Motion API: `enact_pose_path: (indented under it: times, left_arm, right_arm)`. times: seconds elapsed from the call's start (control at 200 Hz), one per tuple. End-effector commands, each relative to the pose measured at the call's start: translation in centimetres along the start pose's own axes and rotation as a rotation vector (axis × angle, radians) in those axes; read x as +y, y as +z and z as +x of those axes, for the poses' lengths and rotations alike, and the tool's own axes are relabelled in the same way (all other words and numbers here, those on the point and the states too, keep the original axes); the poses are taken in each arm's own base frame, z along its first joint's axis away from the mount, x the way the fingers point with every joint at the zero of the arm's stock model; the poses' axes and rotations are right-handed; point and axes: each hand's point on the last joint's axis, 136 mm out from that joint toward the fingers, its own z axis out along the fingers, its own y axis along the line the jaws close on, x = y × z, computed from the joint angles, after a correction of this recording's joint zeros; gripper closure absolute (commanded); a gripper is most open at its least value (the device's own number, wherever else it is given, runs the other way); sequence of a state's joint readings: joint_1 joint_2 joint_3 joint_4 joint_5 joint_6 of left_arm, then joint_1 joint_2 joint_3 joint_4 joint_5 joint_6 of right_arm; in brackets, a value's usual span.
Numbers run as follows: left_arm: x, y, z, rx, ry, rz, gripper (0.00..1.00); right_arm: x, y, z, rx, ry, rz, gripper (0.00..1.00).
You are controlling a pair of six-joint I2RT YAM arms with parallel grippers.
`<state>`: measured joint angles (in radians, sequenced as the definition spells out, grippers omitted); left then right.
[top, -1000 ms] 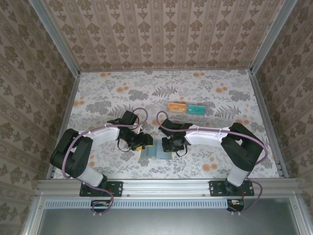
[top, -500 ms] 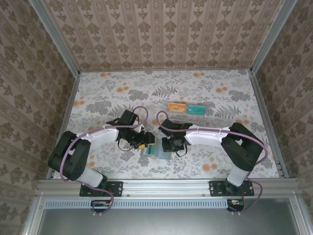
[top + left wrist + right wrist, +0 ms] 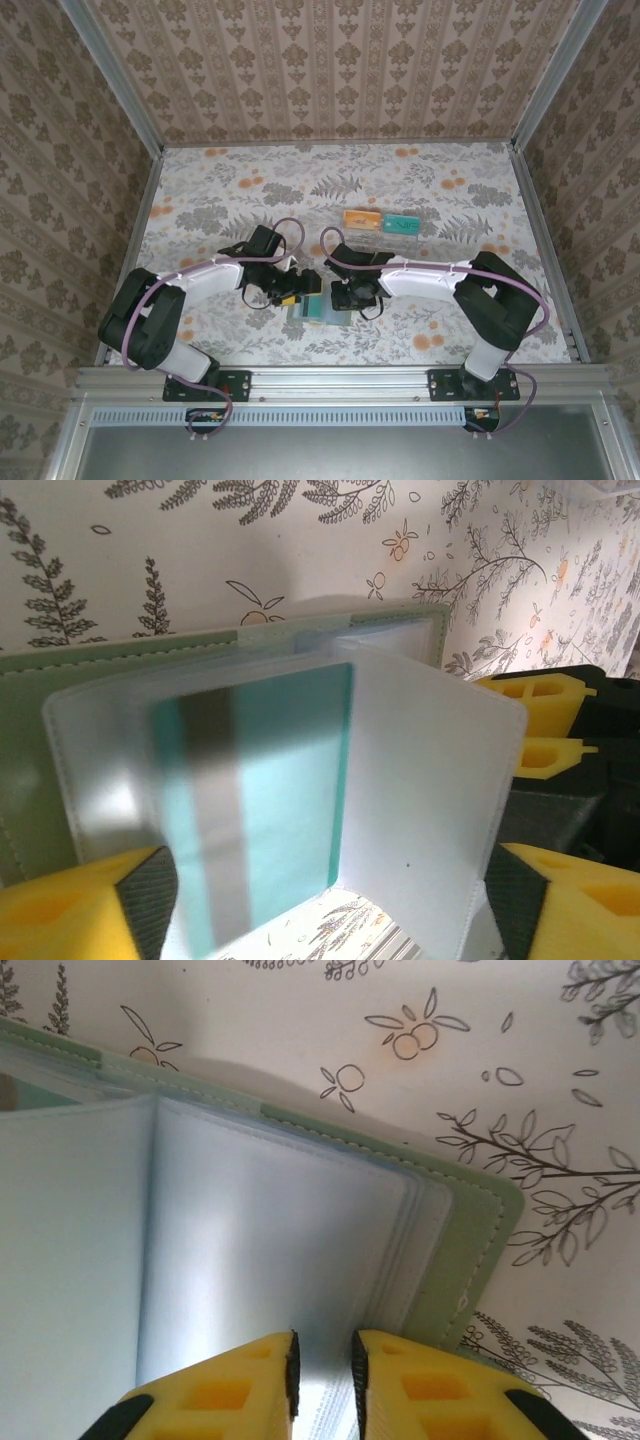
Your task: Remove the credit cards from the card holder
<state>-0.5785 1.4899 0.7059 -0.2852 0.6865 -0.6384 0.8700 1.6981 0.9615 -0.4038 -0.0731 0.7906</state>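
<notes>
The grey-green card holder point(image 3: 318, 310) lies open near the table's front, between my two grippers. In the left wrist view its green cover point(image 3: 60, 700) lies flat and a frosted sleeve stands up from it with a teal credit card point(image 3: 270, 780) inside. My left gripper point(image 3: 330, 910) is open wide, a yellow pad on each side of that sleeve and clear of it. My right gripper point(image 3: 322, 1360) sits over the clear sleeve pages near the holder's green corner point(image 3: 470, 1250). Its jaws stand a narrow gap apart, and I cannot see whether they pinch a page.
An orange card point(image 3: 360, 217) and a teal card point(image 3: 402, 225) lie side by side on a clear tray point(image 3: 383, 237) behind the grippers. Both arms point(image 3: 220, 270) point(image 3: 430, 280) reach in low from the near edge. The right gripper's yellow fingers point(image 3: 540, 695) sit close beside the sleeve.
My left gripper's jaws have spread wider and it has shifted slightly right over the holder. The right gripper's jaws have parted a little. The holder has stayed in place.
</notes>
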Motion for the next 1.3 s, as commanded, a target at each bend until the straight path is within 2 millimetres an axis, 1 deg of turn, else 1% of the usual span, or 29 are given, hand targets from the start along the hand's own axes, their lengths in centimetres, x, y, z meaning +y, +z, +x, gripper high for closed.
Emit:
enact_pose_path:
  times: [0.0,0.14,0.32,0.395,0.52,0.69,0.85,0.915,0.96,0.985,0.995,1.01,1.065,1.14,1.205,1.29]
  left_arm:
    - [-0.2,-0.2,0.5,0.008,0.011,-0.008,0.11]
    - [0.1,-0.1,0.6,0.011,0.01,-0.018,0.05]
    - [0.2,-0.2,0.5,0.002,0.013,-0.031,0.04]
    - [-0.4,-0.6,0.3,-0.012,0.027,-0.019,0.04]
    - [-1.5,-0.8,-0.1,-0.026,0.05,0.014,0.08]
    - [-3.5,-0.2,-0.4,-0.012,0.082,0.081,0.16]
    - [-5.7,0.4,-0.5,0.006,0.122,0.119,0.2]
    - [-6.5,0.7,-0.7,0.013,0.135,0.136,0.23]
    - [-7.1,0.9,-0.7,0.023,0.141,0.154,0.29]
    - [-7.2,1.0,-0.6,0.028,0.141,0.162,0.3]
    - [-7.3,1.0,-0.6,0.03,0.14,0.165,0.31]
    - [-7.4,1.0,-0.6,0.029,0.14,0.169,0.31]
    - [-7.5,1.0,-0.4,0.03,0.141,0.178,0.31]
    - [-7.0,0.7,-0.4,0.019,0.131,0.162,0.31]
    - [-6.1,0.3,-0.3,0.002,0.117,0.126,0.32]
    - [-4.5,-0.5,-0.6,-0.035,0.086,0.076,0.39]
  right_arm:
    - [-1.2,-1.4,-0.1,-0.046,0.013,0.048,0.72]
    - [-1.5,-3.0,-1.0,-0.108,0.031,0.043,0.65]
    - [-1.1,-4.3,-1.6,-0.148,0.04,0.018,0.63]
    - [-1.1,-4.6,-1.8,-0.167,0.048,0.01,0.62]
    - [-1.1,-4.9,-1.8,-0.178,0.05,0.006,0.61]
    - [-1.5,-4.9,-1.5,-0.182,0.06,0.005,0.61]
    - [-2.3,-5.4,-1.3,-0.214,0.078,0.0,0.61]
    - [-2.7,-5.6,-1.1,-0.228,0.093,0.0,0.6]
    - [-3.0,-5.4,-0.9,-0.229,0.102,0.005,0.6]
    - [-3.2,-5.3,-0.8,-0.228,0.108,0.006,0.6]
    - [-3.0,-5.8,-0.9,-0.242,0.109,-0.012,0.6]
    - [-2.9,-6.0,-0.9,-0.249,0.112,-0.02,0.6]
    - [-2.9,-6.1,-0.8,-0.256,0.122,-0.034,0.6]
    - [-2.9,-6.2,-0.8,-0.267,0.135,-0.054,0.6]
    - [-2.5,-6.2,-0.9,-0.273,0.138,-0.076,0.61]
    - [-1.8,-6.4,-1.2,-0.278,0.134,-0.099,0.62]
